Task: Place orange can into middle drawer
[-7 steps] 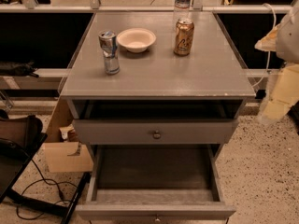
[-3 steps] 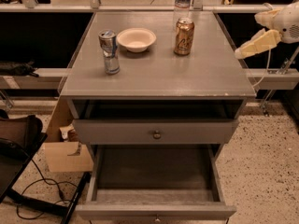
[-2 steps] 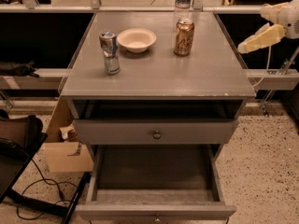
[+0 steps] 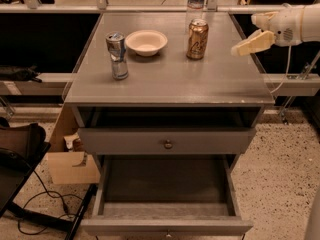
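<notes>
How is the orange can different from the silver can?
The orange can is wider and copper-coloured; the silver can is slimmer, silver and blue. The orange can stands right of the bowl, the silver can left of it. Both stand upright on the cabinet top. The gripper hovers open at the right, nearer the orange can.

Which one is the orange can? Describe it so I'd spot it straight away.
Look at the grey cabinet's top; toward its back right stands the orange can, left of the claw hovering at the right edge. It is copper-coloured and wider than the slim silver-and-blue can, and right of the white bowl.
</notes>
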Motion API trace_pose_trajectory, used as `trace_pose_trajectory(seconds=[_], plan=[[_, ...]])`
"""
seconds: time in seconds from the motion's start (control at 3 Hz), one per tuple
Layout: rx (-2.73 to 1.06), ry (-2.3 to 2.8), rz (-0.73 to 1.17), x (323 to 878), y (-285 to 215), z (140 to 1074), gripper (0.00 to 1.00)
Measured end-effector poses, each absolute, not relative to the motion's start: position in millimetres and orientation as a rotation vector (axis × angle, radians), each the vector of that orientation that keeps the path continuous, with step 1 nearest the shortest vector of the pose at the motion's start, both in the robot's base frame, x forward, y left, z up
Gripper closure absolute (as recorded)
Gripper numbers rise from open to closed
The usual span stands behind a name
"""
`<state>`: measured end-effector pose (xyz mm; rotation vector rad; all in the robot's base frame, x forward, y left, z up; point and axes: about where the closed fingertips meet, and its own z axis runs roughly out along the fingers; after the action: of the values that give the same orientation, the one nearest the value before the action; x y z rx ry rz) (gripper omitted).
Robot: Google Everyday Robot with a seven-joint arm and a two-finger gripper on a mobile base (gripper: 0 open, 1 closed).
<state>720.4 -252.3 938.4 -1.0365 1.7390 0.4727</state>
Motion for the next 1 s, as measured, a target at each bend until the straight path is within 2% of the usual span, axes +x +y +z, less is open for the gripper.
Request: trace_pose_trajectory(seconds=[0.33,1.0], plan=[[-1.059,1.663,0.596,748.8,-200.4,920.7,0.0],[-1.151,1.555,0.671,787.8,-130.9,890.5,0.0]])
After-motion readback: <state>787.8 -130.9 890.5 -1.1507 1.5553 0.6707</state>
